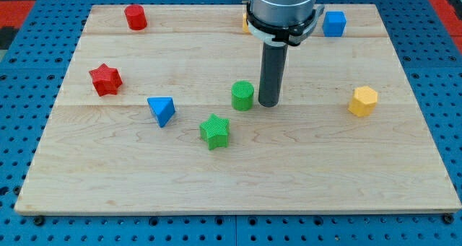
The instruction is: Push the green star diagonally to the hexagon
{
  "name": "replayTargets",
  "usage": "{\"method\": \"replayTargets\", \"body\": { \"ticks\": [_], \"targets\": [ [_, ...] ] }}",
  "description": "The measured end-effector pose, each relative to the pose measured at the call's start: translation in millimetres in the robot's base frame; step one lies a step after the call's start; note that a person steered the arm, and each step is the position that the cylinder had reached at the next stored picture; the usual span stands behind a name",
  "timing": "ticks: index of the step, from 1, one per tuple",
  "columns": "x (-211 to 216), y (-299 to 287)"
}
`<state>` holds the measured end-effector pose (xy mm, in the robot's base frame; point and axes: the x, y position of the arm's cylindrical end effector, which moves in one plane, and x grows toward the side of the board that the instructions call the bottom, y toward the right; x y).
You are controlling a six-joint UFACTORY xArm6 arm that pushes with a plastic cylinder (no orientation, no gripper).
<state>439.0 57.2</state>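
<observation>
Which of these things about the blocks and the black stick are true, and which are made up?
1. My tip is just right of the green cylinder. True.
2. The green star touches the yellow hexagon. False: they lie far apart.
3. The red star is near the view's left. True.
4. The blue triangle sits at the view's top right. False: the blue cube is there.
5. My tip is pressing on the green star. False: the star lies apart, lower left of it.
</observation>
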Motion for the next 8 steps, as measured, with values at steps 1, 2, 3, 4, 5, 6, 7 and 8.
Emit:
{"method": "replayTargets", "body": {
  "ticks": [1, 2, 3, 4, 5, 6, 7, 8],
  "targets": [
    [-1.9, 2.7],
    [-4.1, 2.7],
    [-7.6, 3.0],
    [-10.8, 3.0],
    [-37.6, -11.9],
    [-49.1, -95.1],
    [-13.6, -148.9],
    [25.9, -129.2]
  ]
}}
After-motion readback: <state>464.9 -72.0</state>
